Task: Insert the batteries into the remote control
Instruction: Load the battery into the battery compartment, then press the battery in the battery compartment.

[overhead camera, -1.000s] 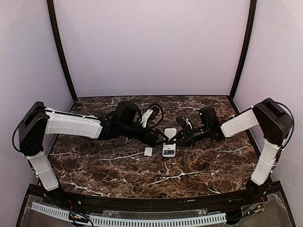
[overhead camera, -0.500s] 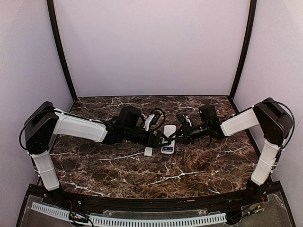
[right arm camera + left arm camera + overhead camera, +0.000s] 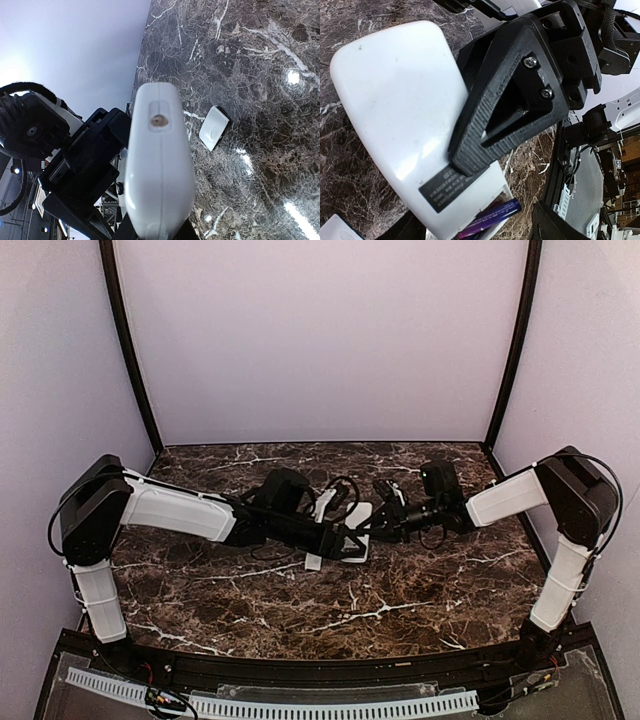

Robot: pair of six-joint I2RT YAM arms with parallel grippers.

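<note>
The remote control (image 3: 360,512) is turned with its white back (image 3: 395,100) up, raised off the table at a tilt. My right gripper (image 3: 383,523) is shut on it; one ribbed black finger (image 3: 510,100) lies across the back. In the right wrist view the remote (image 3: 157,165) points away, end-on, between my fingers. A bluish-purple battery (image 3: 495,219) lies slanted in the open recess, one end poking past the rim. A second battery cannot be made out. My left gripper (image 3: 345,543) hovers over the recess, its jaws wide apart on both sides of the battery (image 3: 475,232).
The small white cover plate (image 3: 313,561) lies flat on the marble to the left of the remote; it also shows in the right wrist view (image 3: 214,128). The two grippers are close together at mid-table. Cables loop behind them (image 3: 340,485).
My left gripper has moved right, onto the remote's near end. My right gripper has raised the remote and drawn it slightly back. The cover plate has not moved.
</note>
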